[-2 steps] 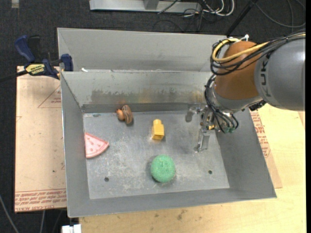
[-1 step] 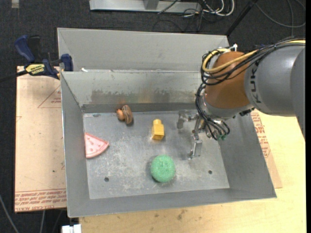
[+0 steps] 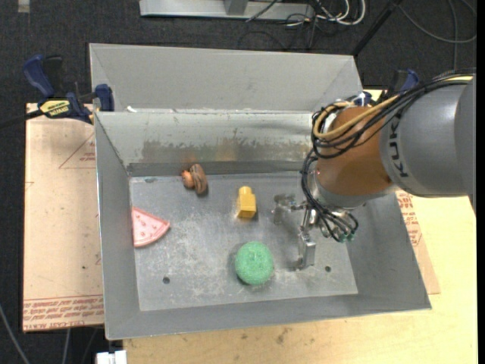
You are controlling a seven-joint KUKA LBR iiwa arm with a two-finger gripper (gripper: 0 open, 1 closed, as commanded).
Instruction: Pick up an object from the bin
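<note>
1. Where the floor of the bin (image 3: 114, 226) nears the front wall, a round green ball (image 3: 254, 264) lies just left of the gripper (image 3: 297, 232).
2. The gripper is spread wide, low over bare floor, with nothing between its fingers.
3. A yellow block (image 3: 246, 203) sits farther back, left of the gripper.
4. A brown-and-orange lump (image 3: 195, 179) by the back wall and a pink watermelon slice (image 3: 148, 227) lie well apart, at left.

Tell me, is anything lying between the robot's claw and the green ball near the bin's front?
Nothing visible does. The gripper hangs just to the view's right of the green ball, with only bare bin floor between them. The yellow block lies farther back, off that line.
</note>
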